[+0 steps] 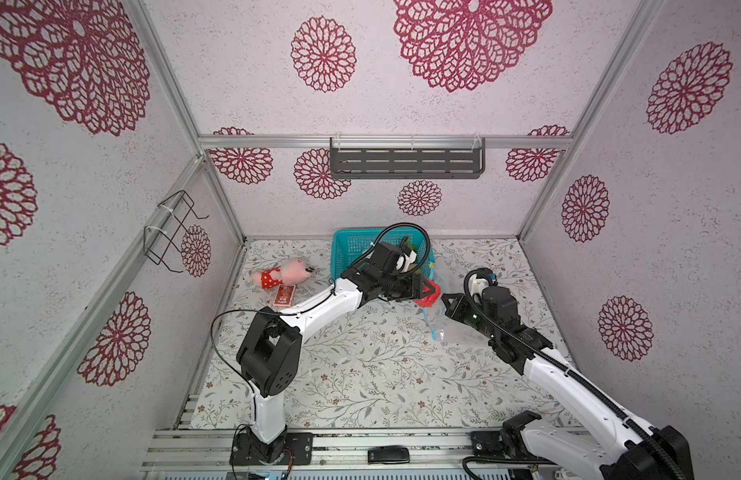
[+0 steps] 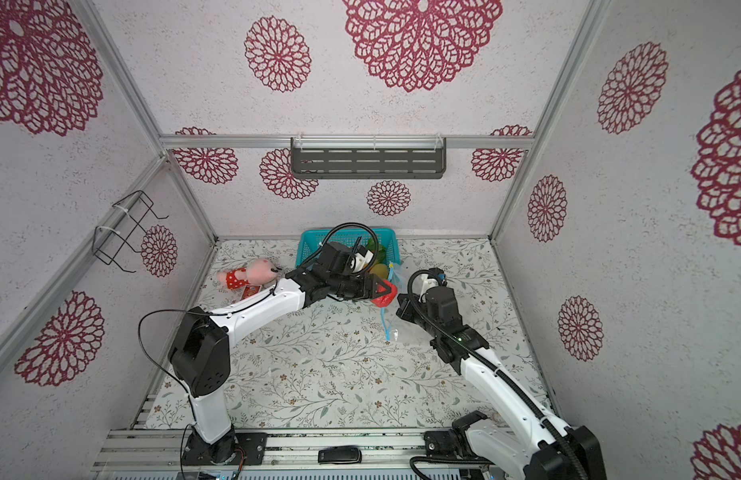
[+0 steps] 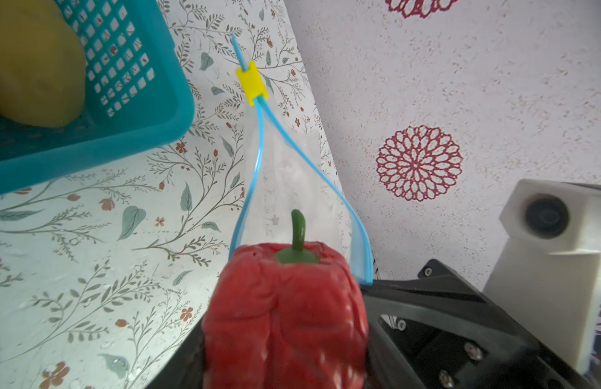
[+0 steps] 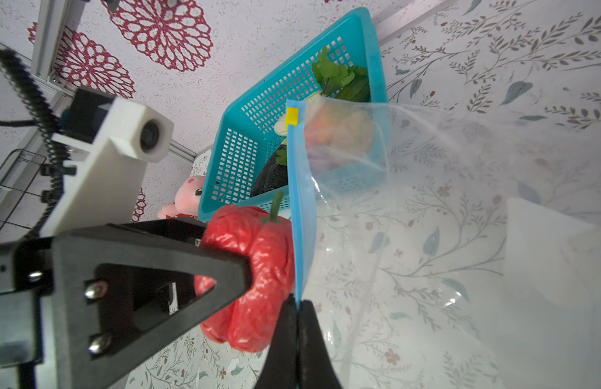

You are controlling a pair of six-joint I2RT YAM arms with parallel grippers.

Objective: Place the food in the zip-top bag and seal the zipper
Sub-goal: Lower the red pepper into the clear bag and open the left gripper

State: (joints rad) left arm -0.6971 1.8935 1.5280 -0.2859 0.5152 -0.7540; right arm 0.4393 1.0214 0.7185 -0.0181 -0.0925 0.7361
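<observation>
Beside the teal mesh basket (image 1: 343, 253) at the back of the floral surface (image 1: 360, 374), a red pepper (image 3: 285, 313) is gripped in the fingers (image 4: 150, 266) of the left gripper (image 1: 427, 290). It is held above the surface, stem first, at the open mouth of the zip-top bag (image 4: 427, 208). One lip of the bag's light-blue zipper (image 4: 302, 208) is pinched between the closed fingers (image 4: 314, 336) of the right gripper (image 1: 445, 298), while the rest of the clear bag trails down to the surface. A yellow slider (image 3: 251, 82) is seen at the zipper's far end, near the basket. Green leaves (image 4: 339, 77), a dark eggplant (image 4: 272, 175) and a yellow potato (image 3: 32, 64) are seen in the basket. A pink plush toy (image 1: 283, 274) and a small red box (image 1: 284, 296) are seen well off to the left.
</observation>
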